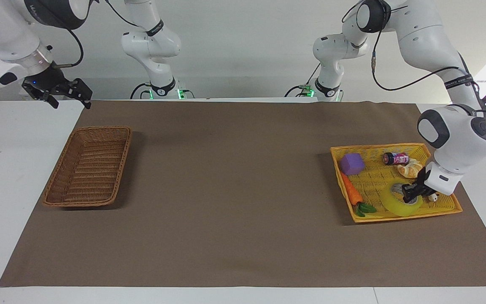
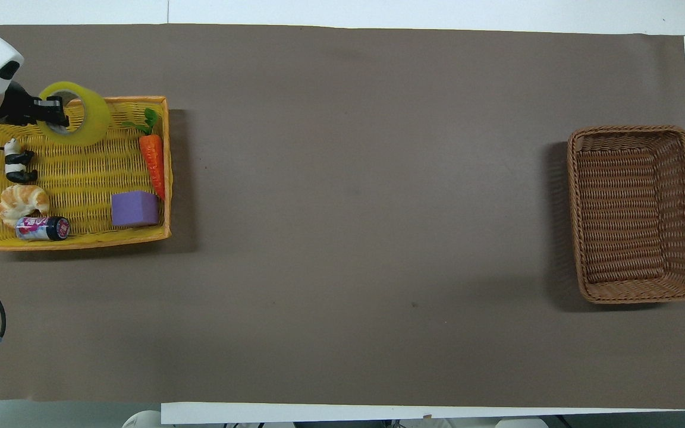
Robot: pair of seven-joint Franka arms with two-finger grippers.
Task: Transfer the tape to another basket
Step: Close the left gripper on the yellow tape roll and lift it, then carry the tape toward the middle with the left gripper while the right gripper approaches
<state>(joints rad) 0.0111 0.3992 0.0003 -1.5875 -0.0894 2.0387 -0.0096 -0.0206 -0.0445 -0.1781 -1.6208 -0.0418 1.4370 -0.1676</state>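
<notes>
Tape (image 1: pixel 400 203) clamped in my left fingers (image 1: pixel 411 193), tilted over the yellow tray (image 1: pixel 445 207) (left-arm end of bench); right fingers (image 1: pixel 59 93) wait, spread.

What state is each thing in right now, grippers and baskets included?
Tape: gripped at its rim, tilted, lifting out of the yellow basket.
Left gripper: shut on the tape.
Right gripper: waiting beside the brown basket.
Brown basket: empty.
Yellow basket: holds everything below.
Carrot: lying flat.
Purple block: resting.
Can: on its side.
Croissant: resting.
Panda figure: lying down.
</notes>
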